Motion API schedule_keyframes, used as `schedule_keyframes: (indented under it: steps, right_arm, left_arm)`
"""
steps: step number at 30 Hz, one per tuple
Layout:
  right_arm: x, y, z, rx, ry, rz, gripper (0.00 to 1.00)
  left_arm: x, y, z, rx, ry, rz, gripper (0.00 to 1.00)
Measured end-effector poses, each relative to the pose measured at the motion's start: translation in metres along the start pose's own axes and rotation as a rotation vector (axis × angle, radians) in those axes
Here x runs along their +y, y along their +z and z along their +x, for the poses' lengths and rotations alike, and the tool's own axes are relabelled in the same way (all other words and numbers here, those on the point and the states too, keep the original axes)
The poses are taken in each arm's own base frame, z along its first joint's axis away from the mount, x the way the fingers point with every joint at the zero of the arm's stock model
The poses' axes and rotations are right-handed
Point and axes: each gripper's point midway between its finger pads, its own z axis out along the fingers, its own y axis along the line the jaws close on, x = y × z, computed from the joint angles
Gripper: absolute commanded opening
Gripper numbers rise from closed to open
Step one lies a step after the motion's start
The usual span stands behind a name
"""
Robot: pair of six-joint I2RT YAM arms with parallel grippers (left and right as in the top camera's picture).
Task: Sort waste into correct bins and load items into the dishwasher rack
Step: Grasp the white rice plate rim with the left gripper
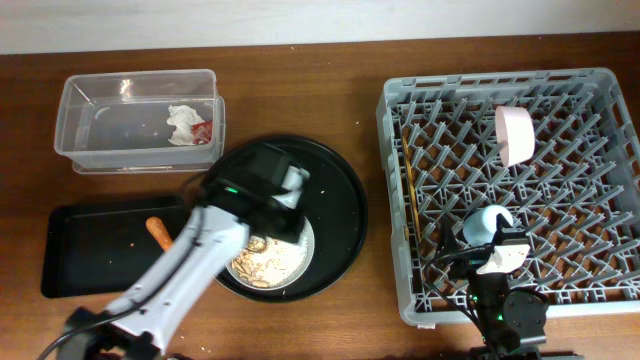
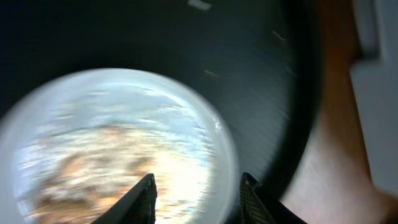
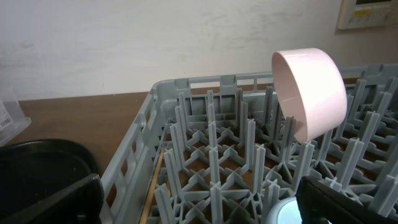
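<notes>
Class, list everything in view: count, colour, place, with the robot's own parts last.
table: 1, brown, under everything
tub: 1, clear, back left
napkin: 1, white, in the tub
wrapper: 1, red, in the tub
rectangular tray: 1, black, front left
carrot piece: 1, orange, in the rectangular tray
round tray: 1, black, centre
dish: 1, pale, on the round tray
food scraps: many, beige, in the dish
dishwasher rack: 1, grey, right
bowl: 1, pale pink, in the rack
cup: 1, light blue, in the rack
chopsticks: count unclear, wooden, by the rack's left wall
left tool: 1, black, open above the dish
right tool: 1, black, open above the rack
</notes>
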Motion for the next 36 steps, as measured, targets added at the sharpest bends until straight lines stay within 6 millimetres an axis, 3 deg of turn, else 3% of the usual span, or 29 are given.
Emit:
schedule_keyframes:
  steps: [2, 5, 8, 10, 12, 17, 20, 22, 29, 33, 36]
  right_arm:
    - [0.000, 0.000, 0.000, 0.000, 0.000, 0.000, 0.98]
    - [0.000, 0.000, 0.000, 0.000, 0.000, 0.000, 0.98]
    - [0.000, 0.000, 0.000, 0.000, 0.000, 0.000, 0.98]
    - [0.000, 0.000, 0.000, 0.000, 0.000, 0.000, 0.98]
    - [0.000, 0.000, 0.000, 0.000, 0.000, 0.000, 0.98]
    - [0.000, 0.000, 0.000, 0.000, 0.000, 0.000, 0.98]
    - [0.000, 0.000, 0.000, 0.000, 0.000, 0.000, 0.98]
    - [0.000, 0.000, 0.000, 0.000, 0.000, 0.000, 0.98]
    - [0.000, 0.000, 0.000, 0.000, 0.000, 0.000, 0.98]
    - [0.000, 0.000, 0.000, 0.000, 0.000, 0.000, 0.98]
    - [0.000, 0.000, 0.000, 0.000, 0.000, 0.000, 0.98]
  left_arm:
    - [-0.025, 0.014, 0.012, 0.050, 0.091, 0.008, 0.43]
    - [-0.039, 0.037, 0.029, 0.134, 0.160, -0.012, 0.41]
    - [-0.038, 0.056, 0.041, 0.199, 0.183, -0.043, 0.36]
    - [-0.034, 0.064, 0.046, 0.227, 0.185, -0.059, 0.28]
    - [-0.030, 0.070, 0.048, 0.240, 0.189, -0.075, 0.19]
    - [-0.024, 0.079, 0.053, 0.273, 0.191, -0.099, 0.11]
    - [-0.023, 0.080, 0.053, 0.279, 0.188, -0.107, 0.10]
    - [-0.023, 0.080, 0.053, 0.278, 0.187, -0.107, 0.00]
    - [-0.015, 0.076, 0.047, 0.261, 0.192, -0.178, 0.00]
    - [-0.010, 0.063, 0.036, 0.269, 0.189, -0.246, 0.01]
    - [-0.011, 0.042, 0.014, 0.220, 0.161, -0.274, 0.01]
